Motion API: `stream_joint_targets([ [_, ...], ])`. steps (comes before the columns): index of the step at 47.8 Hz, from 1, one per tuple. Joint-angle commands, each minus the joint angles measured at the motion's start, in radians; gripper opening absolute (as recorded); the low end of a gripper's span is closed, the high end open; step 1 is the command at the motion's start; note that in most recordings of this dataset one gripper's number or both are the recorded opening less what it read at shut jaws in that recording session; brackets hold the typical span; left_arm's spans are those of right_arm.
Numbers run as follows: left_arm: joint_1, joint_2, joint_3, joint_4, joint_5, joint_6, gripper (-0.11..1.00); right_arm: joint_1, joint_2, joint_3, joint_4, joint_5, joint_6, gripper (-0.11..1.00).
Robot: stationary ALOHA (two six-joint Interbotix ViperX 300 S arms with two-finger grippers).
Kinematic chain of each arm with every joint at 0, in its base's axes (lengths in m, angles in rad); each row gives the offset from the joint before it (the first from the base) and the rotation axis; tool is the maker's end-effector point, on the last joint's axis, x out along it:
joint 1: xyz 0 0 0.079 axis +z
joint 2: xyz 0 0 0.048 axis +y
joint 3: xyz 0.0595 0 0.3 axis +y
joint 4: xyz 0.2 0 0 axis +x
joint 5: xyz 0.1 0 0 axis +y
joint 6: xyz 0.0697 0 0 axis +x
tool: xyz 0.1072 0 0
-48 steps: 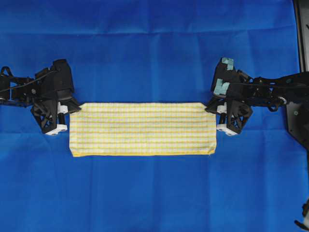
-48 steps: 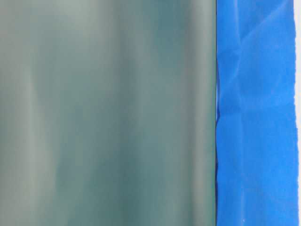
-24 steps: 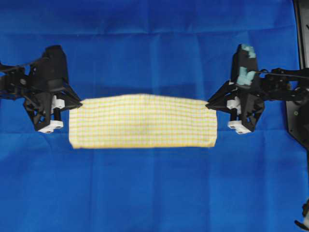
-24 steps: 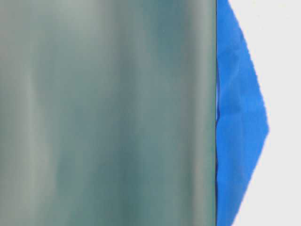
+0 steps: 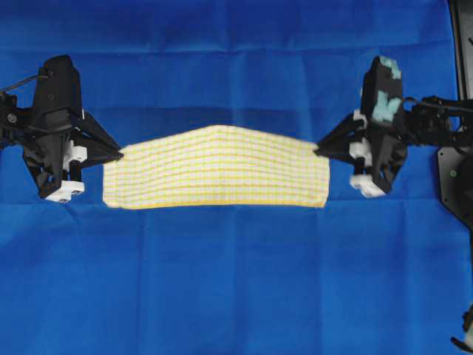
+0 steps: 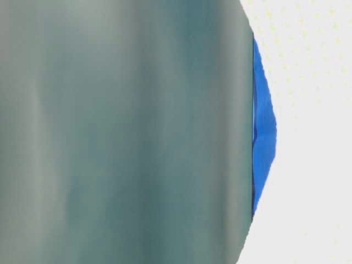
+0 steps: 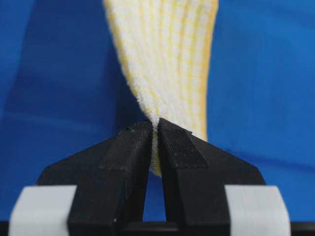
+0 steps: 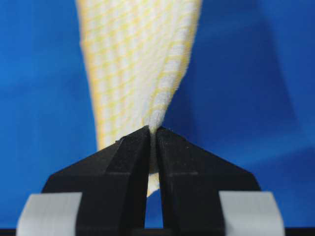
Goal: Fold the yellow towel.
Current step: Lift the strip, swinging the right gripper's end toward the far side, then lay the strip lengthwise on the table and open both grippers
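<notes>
The yellow towel (image 5: pixel 216 168), white with yellow checks and folded into a long strip, hangs stretched between my two grippers above the blue cloth. My left gripper (image 5: pixel 118 154) is shut on the towel's far left corner; in the left wrist view the corner (image 7: pixel 165 54) is pinched between the jaws of the left gripper (image 7: pixel 154 124). My right gripper (image 5: pixel 320 152) is shut on the far right corner; in the right wrist view the towel (image 8: pixel 138 59) runs up from the jaws of the right gripper (image 8: pixel 152 130). The towel's far edge bows upward in the middle; its near edge hangs lower.
A large plain blue cloth (image 5: pixel 236 281) covers the whole table. A black frame (image 5: pixel 462 44) stands at the right edge. In the table-level view a blurred grey-green surface (image 6: pixel 121 132) fills the left, and the pale towel (image 6: pixel 308 132) covers most of the right.
Both grippers have risen, lifting the towel's far edge off the cloth. The towel now bows up in the middle. It now fills more of the table-level view.
</notes>
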Motion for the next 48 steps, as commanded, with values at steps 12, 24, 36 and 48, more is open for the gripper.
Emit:
stream_joint_targets([
  [12, -0.175, 0.078, -0.023, -0.003, -0.206, -0.032, 0.03, -0.196, 0.109, -0.104, -0.071, -0.044, -0.002, 0.03],
  [24, -0.268, 0.196, -0.077, -0.003, -0.313, -0.061, 0.03, -0.318, 0.195, -0.187, -0.114, -0.057, -0.005, 0.03],
  [36, -0.321, 0.319, -0.178, -0.003, -0.348, -0.058, 0.03, -0.370, 0.272, -0.279, -0.149, -0.071, -0.005, 0.03],
  [48, -0.328, 0.463, -0.324, 0.002, -0.377, -0.043, 0.03, -0.390, 0.331, -0.356, -0.183, -0.075, -0.005, 0.03],
])
